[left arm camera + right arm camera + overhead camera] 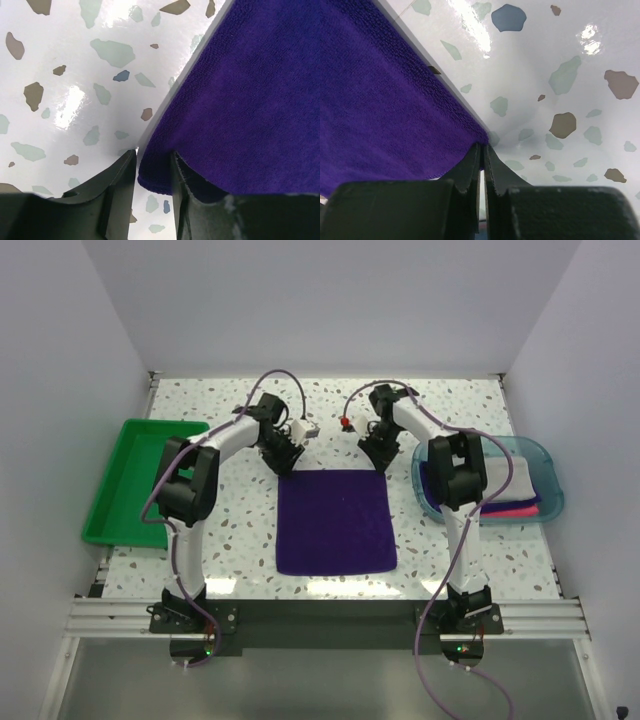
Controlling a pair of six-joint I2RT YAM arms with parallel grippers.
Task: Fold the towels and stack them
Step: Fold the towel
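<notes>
A dark purple towel (335, 523) lies spread flat on the speckled table between the two arms. My left gripper (283, 455) is at its far left corner. In the left wrist view that corner of the towel (250, 90) sits between the jaws of the left gripper (154, 155), which still stand apart. My right gripper (378, 453) is at the far right corner. In the right wrist view the right gripper (483, 146) is shut, pinching the tip of the towel (375, 100). More towels lie folded in the teal tray: a pale one (515, 475), a purple one (527, 500) and a pink one (515, 510).
The translucent teal tray (548, 455) stands at the right edge of the table, beside the right arm. A green bin (140, 480) with nothing in it sits at the left edge. White walls close in the table on three sides.
</notes>
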